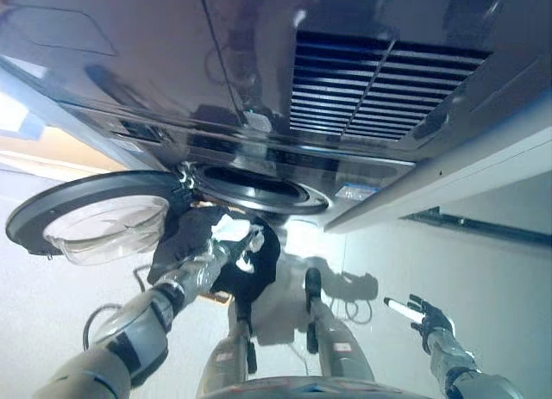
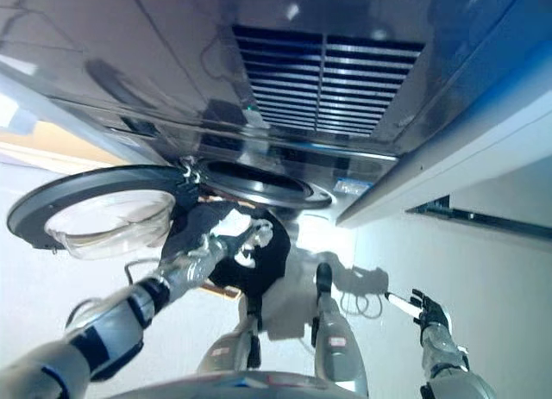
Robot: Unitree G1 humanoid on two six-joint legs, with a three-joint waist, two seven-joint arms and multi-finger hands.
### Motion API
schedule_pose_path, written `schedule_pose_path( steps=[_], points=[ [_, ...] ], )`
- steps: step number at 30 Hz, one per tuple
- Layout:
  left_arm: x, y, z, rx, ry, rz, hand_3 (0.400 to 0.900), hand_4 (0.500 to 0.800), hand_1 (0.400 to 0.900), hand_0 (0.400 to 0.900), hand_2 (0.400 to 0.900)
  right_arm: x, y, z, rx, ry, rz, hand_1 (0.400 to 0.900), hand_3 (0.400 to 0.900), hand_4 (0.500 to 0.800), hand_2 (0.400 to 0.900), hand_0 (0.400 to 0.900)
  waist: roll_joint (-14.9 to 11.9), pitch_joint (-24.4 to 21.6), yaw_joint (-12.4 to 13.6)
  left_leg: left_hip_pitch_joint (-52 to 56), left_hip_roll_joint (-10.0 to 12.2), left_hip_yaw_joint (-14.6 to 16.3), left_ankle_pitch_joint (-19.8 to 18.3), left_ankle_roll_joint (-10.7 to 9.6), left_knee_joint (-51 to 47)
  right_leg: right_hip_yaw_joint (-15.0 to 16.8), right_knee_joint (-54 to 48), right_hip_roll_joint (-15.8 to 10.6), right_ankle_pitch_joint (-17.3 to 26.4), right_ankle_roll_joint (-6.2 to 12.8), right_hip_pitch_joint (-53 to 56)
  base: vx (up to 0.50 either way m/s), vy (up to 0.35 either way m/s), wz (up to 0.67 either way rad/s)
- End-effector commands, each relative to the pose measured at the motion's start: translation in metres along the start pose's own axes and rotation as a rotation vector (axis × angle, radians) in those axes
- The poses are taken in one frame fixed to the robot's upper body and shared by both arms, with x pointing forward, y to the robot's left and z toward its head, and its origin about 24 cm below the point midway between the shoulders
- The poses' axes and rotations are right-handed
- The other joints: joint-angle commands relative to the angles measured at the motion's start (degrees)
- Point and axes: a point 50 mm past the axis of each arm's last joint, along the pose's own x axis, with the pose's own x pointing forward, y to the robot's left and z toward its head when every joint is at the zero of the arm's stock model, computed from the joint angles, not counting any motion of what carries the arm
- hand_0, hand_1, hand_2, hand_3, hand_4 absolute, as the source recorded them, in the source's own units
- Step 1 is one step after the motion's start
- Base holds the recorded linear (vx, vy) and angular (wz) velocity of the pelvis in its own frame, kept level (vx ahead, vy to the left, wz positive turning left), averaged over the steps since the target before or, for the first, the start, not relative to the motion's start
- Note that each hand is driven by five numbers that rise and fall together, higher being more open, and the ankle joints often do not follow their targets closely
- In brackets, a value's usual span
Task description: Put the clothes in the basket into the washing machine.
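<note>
A dark washing machine (image 1: 259,71) fills the top of both views, with its round drum opening (image 1: 259,188) facing me. Its door (image 1: 95,214), with a clear bowl-shaped window, hangs open to the left. My left hand (image 1: 233,248) is open on a black garment (image 1: 259,274) just below the drum opening, at its rim. The garment lies under the hand. My right hand (image 1: 427,317) is open with fingers spread, a white, dark-tipped stick in it, low at the right, well away from the machine. The basket is not clearly in view.
A slatted vent (image 1: 379,89) lies on the machine's top. A white panel edge (image 1: 483,158) runs along the machine's right side. Pale floor (image 1: 500,270) lies to the right. A tan edge (image 2: 216,289) shows under the garment.
</note>
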Motion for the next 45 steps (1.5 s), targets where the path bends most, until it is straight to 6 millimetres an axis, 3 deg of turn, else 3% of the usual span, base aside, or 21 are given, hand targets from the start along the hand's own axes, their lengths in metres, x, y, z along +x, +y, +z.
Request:
schedule_pose_path(
  steps=[1, 7, 8, 10, 11, 12, 14, 15, 20, 26, 31, 34, 39, 41, 45],
  points=[
    [0.007, 0.033, -0.01, 0.151, 0.021, 0.111, 0.9, 0.8, 0.9, 0.9, 0.9, -0.002, -0.018, -0.002, 0.052, -0.03, -0.101, 0.9, 0.9, 0.8, 0.9, 0.9, -2.06, 0.89, -1.73, -6.83, -3.4, 1.16, -0.85, 2.77, 5.0, 2.07, 7.09, 0.1, -1.89, 3.03, -3.28, -0.07, 0.002, -0.01],
    [0.013, 0.071, -0.023, 0.317, 0.081, 0.197, 0.9, 0.8, 0.9, 0.9, 0.9, -0.001, -0.006, 0.015, 0.096, -0.119, -0.086, 0.9, 0.9, 0.8, 0.9, 0.9, -1.93, 2.4, -3.43, -13.11, -3.21, 1.62, -0.68, 2.62, 6.95, 2.18, 7.71, 0.06, -1.01, 3.01, -9.1, -0.05, -0.005, -0.04],
    [0.013, 0.085, -0.029, 0.362, 0.111, 0.233, 0.9, 0.8, 0.9, 0.9, 0.9, 0.0, -0.001, 0.023, 0.108, -0.153, -0.074, 0.9, 0.9, 0.8, 0.9, 0.9, -1.91, 3.15, -3.72, -15.29, -3.07, 1.86, -1.24, 2.62, 8.23, 2.4, 8.2, 0.3, -0.94, 2.96, -11.18, -0.04, -0.003, -0.07],
    [0.013, 0.09, -0.031, 0.386, 0.127, 0.253, 0.9, 0.8, 0.9, 0.9, 0.9, 0.001, 0.002, 0.027, 0.113, -0.17, -0.071, 0.9, 0.9, 0.8, 0.9, 0.9, -1.95, 3.34, -3.88, -16.84, -3.09, 1.93, -1.31, 2.59, 8.93, 2.38, 8.4, 0.32, -0.81, 2.92, -12.58, -0.02, -0.003, -0.03],
    [0.013, 0.106, -0.036, 0.446, 0.175, 0.298, 0.9, 0.8, 0.9, 0.9, 0.9, 0.002, 0.009, 0.035, 0.131, -0.195, -0.064, 0.9, 0.9, 0.8, 0.9, 0.9, -2.02, 3.85, -4.19, -19.26, -3.07, 2.0, -1.45, 2.54, 9.93, 2.49, 8.75, 0.29, -0.52, 2.88, -14.71, 0.0, 0.0, 0.0],
    [0.013, 0.107, -0.036, 0.446, 0.175, 0.298, 0.9, 0.8, 0.9, 0.9, 0.9, 0.002, 0.009, 0.036, 0.131, -0.195, -0.064, 0.9, 0.9, 0.8, 0.9, 0.9, -1.99, 3.75, -4.19, -19.46, -3.07, 1.99, -1.48, 2.54, 10.04, 2.48, 8.81, 0.29, -0.52, 2.88, -14.89, -0.02, -0.005, -0.03],
    [0.012, 0.129, -0.041, 0.513, 0.204, 0.337, 0.9, 0.8, 0.9, 0.9, 0.9, 0.002, 0.017, 0.048, 0.15, -0.237, -0.053, 0.9, 0.9, 0.8, 0.9, 0.9, -1.94, 4.32, -4.6, -22.59, -3.1, 1.89, -1.81, 2.63, 11.21, 2.55, 9.47, 0.29, -0.5, 2.96, -18.06, 0.0, 0.0, 0.0],
    [0.012, 0.129, -0.041, 0.513, 0.204, 0.338, 0.9, 0.8, 0.9, 0.9, 0.9, 0.002, 0.017, 0.048, 0.15, -0.237, -0.053, 0.9, 0.9, 0.8, 0.9, 0.9, -1.91, 4.22, -4.61, -22.77, -3.09, 1.88, -1.84, 2.63, 11.3, 2.54, 9.53, 0.29, -0.52, 2.95, -18.22, 0.0, 0.0, 0.0],
    [0.005, 0.168, -0.051, 0.581, 0.254, 0.384, 0.9, 0.8, 0.9, 0.9, 0.9, 0.002, 0.024, 0.058, 0.186, -0.278, -0.029, 0.9, 0.9, 0.8, 0.9, 0.9, -1.52, 5.08, -5.22, -29.09, -3.18, 1.86, -2.8, 2.84, 13.94, 2.27, 12.13, -0.04, -1.01, 2.9, -24.56, 0.0, 0.0, 0.01],
    [0.005, 0.187, -0.049, 0.592, 0.271, 0.388, 0.9, 0.8, 0.9, 0.9, 0.9, 0.001, 0.038, 0.073, 0.225, -0.314, 0.003, 0.9, 0.9, 0.8, 0.9, 0.9, -1.09, 5.05, -5.09, -35.44, -3.28, 1.51, -4.06, 3.16, 17.42, 1.82, 15.11, -0.53, -1.68, 2.77, -30.88, 0.01, -0.002, 0.03],
    [0.004, 0.19, -0.055, 0.537, 0.299, 0.322, 0.9, 0.8, 0.9, 0.9, 0.9, 0.003, 0.046, 0.083, 0.225, -0.315, 0.037, 0.9, 0.9, 0.8, 0.9, 0.9, -1.3, 5.01, -5.06, -38.18, -3.16, 1.42, -4.61, 3.41, 19.17, 1.63, 16.14, -0.54, -1.72, 2.76, -33.36, 0.0, 0.0, 0.01],
    [0.002, 0.191, -0.056, 0.548, 0.296, 0.319, 0.9, 0.8, 0.9, 0.9, 0.9, 0.003, 0.044, 0.08, 0.234, -0.309, 0.04, 0.9, 0.9, 0.8, 0.9, 0.9, -1.31, 4.5, -4.98, -39.95, -3.34, 0.88, -4.96, 3.49, 20.35, 1.4, 16.87, -0.5, -1.89, 2.55, -35.12, -0.01, -0.007, 0.05],
    [0.002, 0.203, -0.054, 0.594, 0.306, 0.336, 0.9, 0.8, 0.9, 0.9, 0.9, 0.002, 0.053, 0.096, 0.247, -0.355, 0.067, 0.9, 0.9, 0.8, 0.9, 0.9, -1.7, 4.26, -4.93, -43.66, -3.39, 0.35, -5.2, 3.39, 22.0, 1.07, 17.29, -0.4, -1.76, 2.37, -38.16, -0.02, -0.001, 0.04],
    [0.003, 0.203, -0.053, 0.594, 0.305, 0.342, 0.9, 0.8, 0.9, 0.9, 0.9, 0.001, 0.056, 0.099, 0.248, -0.366, 0.071, 0.9, 0.9, 0.8, 0.9, 0.9, -1.45, 3.77, -4.56, -43.73, -3.15, -0.22, -7.3, 3.21, 22.45, 1.38, 17.87, 0.13, -3.45, 2.84, -38.41, 0.09, 0.005, -0.06],
    [0.004, 0.214, -0.048, 0.622, 0.316, 0.374, 0.9, 0.8, 0.9, 0.9, 0.9, -0.002, 0.075, 0.134, 0.264, -0.439, 0.094, 0.9, 0.9, 0.8, 0.9, 0.9, -1.57, 3.87, -3.99, -46.7, -3.16, -0.15, -7.86, 3.41, 24.05, 1.57, 18.95, 0.14, -3.5, 2.85, -41.47, -0.02, 0.03, -0.06]
  ],
)
